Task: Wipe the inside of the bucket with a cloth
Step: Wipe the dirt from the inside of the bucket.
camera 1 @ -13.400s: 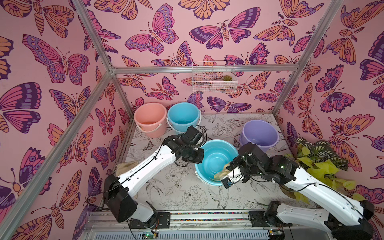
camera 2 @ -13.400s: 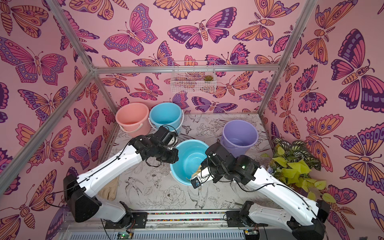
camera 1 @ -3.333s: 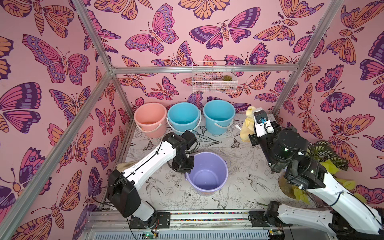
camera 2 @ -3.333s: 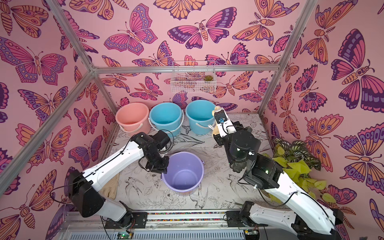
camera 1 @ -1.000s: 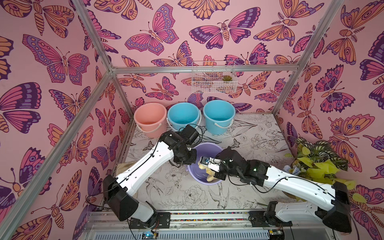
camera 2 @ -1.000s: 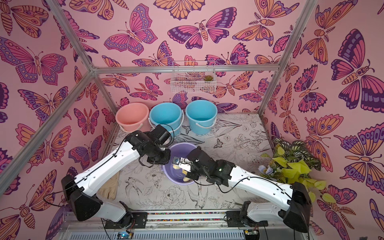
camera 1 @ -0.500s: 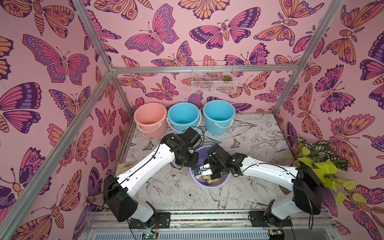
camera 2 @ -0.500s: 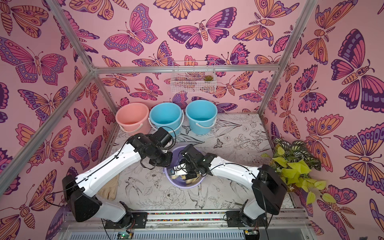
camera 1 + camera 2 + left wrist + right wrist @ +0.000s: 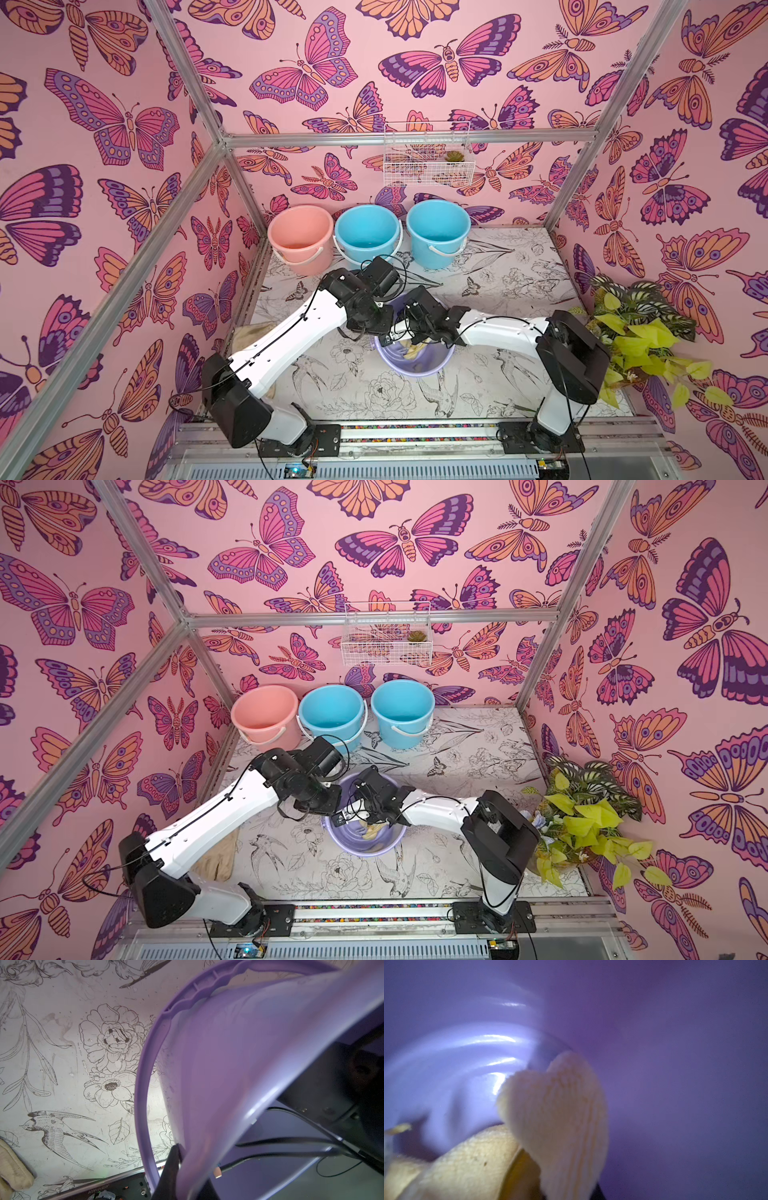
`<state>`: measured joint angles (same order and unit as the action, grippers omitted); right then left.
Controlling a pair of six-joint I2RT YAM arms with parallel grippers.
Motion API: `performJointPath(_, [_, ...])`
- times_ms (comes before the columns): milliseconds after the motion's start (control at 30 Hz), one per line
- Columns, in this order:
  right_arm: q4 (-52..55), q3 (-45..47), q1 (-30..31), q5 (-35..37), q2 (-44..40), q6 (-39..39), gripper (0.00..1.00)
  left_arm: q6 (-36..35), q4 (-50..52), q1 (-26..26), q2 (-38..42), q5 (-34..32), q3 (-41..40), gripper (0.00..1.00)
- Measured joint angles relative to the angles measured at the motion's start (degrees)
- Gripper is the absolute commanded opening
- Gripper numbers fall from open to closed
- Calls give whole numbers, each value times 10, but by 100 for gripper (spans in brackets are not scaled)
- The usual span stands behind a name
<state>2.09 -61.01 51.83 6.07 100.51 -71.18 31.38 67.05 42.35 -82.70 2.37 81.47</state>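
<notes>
Cloth [image 9: 412, 351] down in bucket [image 9: 432, 368].
We saw left gripper [image 9: 187, 1167] clamped on bucket rim; right gripper [image 9: 374, 825] inside, gripping cloth.

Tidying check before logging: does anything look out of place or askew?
Only the crumpled dull tan rag, loose on the floral-print table by its left edge. The left gripper pinches the lilac plastic bucket at its rim, deliberately it seems.

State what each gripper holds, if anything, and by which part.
Left gripper: shut on the purple bucket, pinching its rim wall. Right gripper: shut on the pale yellow cloth inside the bucket, gripping a bunched fold.
</notes>
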Motion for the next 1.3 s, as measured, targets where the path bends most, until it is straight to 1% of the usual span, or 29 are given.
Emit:
performJointPath(100, [13,-5,-1,40,0,-19,0,5,-12,0,3,-5,-6,0])
performJointPath(267, [120,-47,-1,88,0,-19,0,11,-31,3,6,-7,-11,0])
performJointPath(433, [216,-49,-1,88,-7,11,0,10,-31,10,6,-1,-11,0])
performJointPath(500, [257,-51,-1,70,-12,27,0,10,-29,12,4,3,-12,0])
performJointPath(600, [313,-57,-1,18,-20,51,0,8,-27,12,1,10,-12,0])
performJointPath(767, [357,-63,-9,-116,-21,80,0,6,-26,16,-3,14,-12,0])
performJointPath(933, [328,-63,-13,-237,-20,108,0,5,-21,17,-7,14,-12,0])
performJointPath(1033, [275,-54,-17,-275,-20,126,0,2,-14,19,-7,12,-12,0])
performJointPath(1167, [170,-10,-19,-280,-21,144,0,3,-6,19,-7,4,-15,0])
performJointPath(1300, [68,30,-17,-232,-33,138,0,5,-7,18,-4,4,-15,0])
